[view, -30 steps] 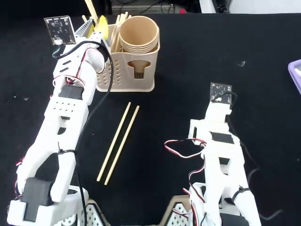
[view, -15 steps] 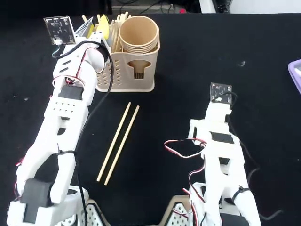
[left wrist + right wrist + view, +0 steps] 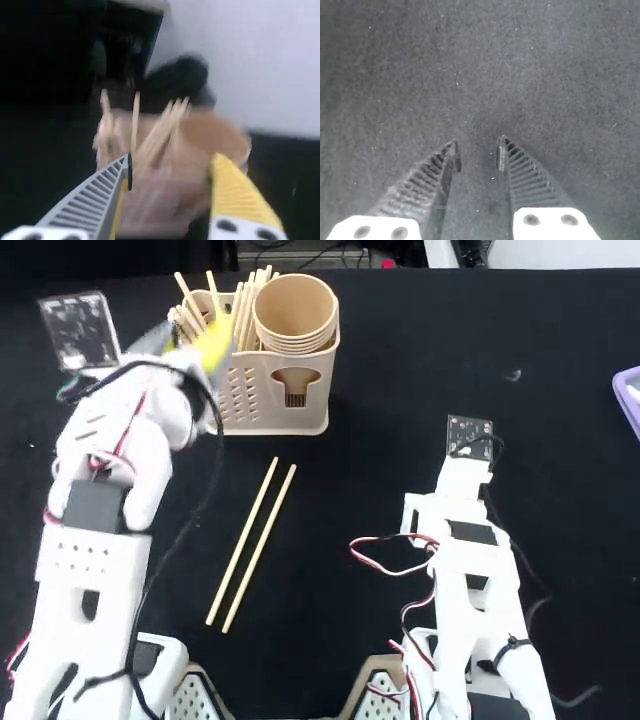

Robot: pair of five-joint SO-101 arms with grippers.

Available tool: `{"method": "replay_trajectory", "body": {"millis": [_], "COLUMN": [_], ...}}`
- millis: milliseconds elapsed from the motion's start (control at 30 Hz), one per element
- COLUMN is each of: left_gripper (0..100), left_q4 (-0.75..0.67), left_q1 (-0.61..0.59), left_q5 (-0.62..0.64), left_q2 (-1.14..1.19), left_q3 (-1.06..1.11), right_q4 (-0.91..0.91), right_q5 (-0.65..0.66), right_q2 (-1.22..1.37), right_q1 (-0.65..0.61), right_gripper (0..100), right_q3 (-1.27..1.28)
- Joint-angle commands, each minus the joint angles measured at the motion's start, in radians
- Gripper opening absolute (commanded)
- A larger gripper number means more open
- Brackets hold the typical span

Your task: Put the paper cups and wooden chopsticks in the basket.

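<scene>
**Location.** The basket [image 3: 290, 400] stands at upper centre-left of the high view on the black bench [image 3: 420, 350]. Stacked paper cups [image 3: 295, 310] occupy its right compartment. A bundle of chopsticks [image 3: 215, 302] stands upright in its left compartment. Two loose chopsticks [image 3: 250, 545] lie side by side on the bench at centre frame, below the basket and apart from it, running diagonally.

**Hands.** The left hand [image 3: 190, 335] sits at the basket's left side, near the standing sticks. Its jaws are spread with nothing between them. The right hand [image 3: 477, 150] hangs over bare bench, jaws slightly parted and empty.

**Assessment.** The loose chopsticks look light, stiff and thin. They lie flat, so little stands proud of the bench to grip. Smooth wood will likely roll or pivot if pinched near an end. I recommend taking hold around mid-length with the jaws across the sticks, both together if the spread allows. Breakage risk is low. Slipping and swinging is the main concern.
</scene>
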Motion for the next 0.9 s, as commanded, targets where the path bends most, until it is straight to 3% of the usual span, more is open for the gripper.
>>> {"method": "replay_trajectory", "body": {"millis": [0, 100, 200, 500, 700, 867], "left_gripper": [34, 31, 31, 31, 31, 31], "left_q4": [0.376, 0.488, 0.514, 0.508, 0.347, 0.315], "left_q1": [0.013, 0.012, 0.012, 0.122, 0.17, 0.188], "left_q5": [-0.127, -0.328, -0.422, -0.4, -0.365, -0.37], "left_q2": [-0.018, 0.04, 0.132, 0.431, 0.555, 0.629], "left_q3": [0.002, 0.062, 0.151, 0.189, 0.225, 0.222], "right_q4": [-0.02, -0.02, -0.02, -0.02, -0.02, -0.02], "right_q5": [0.002, 0.002, 0.002, 0.002, 0.002, 0.002], "right_q2": [-0.024, -0.024, -0.024, -0.022, -0.022, -0.022], "right_q1": [-0.014, -0.014, -0.012, -0.011, -0.011, -0.011], "right_gripper": [12.8, 12.8, 12.8, 12.8, 12.8, 12.8], "right_q3": [-0.005, -0.005, -0.005, -0.004, -0.004, -0.004]}}
